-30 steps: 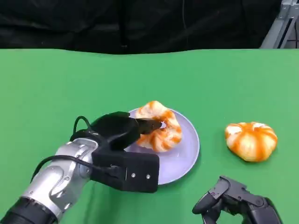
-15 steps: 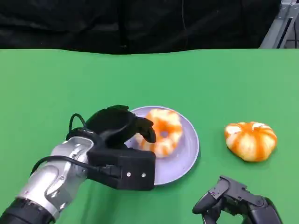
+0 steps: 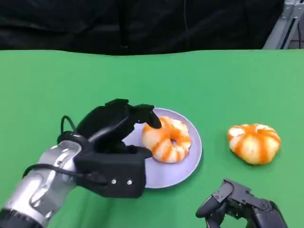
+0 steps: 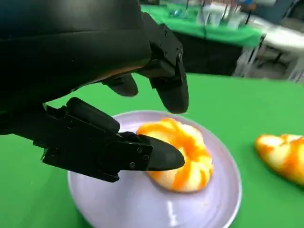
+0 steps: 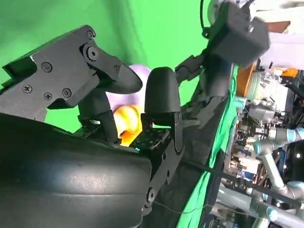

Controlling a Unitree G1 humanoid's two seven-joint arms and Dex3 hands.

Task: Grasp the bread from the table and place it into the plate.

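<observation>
Orange-and-white ring-shaped bread (image 3: 166, 138) lies flat on round lilac plate (image 3: 185, 161), hole upward (no long axis); left hand (image 3: 114, 124) alongside, fingers released.

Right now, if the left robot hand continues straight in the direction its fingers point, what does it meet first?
Most likely the ring-shaped bread lying on the plate: the left robot hand has its fingers apart, aimed at it. Depth is unclear.

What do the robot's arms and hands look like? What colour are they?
The left arm is shiny silver metal with a black cable looping along it. A boxy black block with small silver screws joins it to the left hand, which is black with rounded fingers. The right hand is black and chunky too.
</observation>
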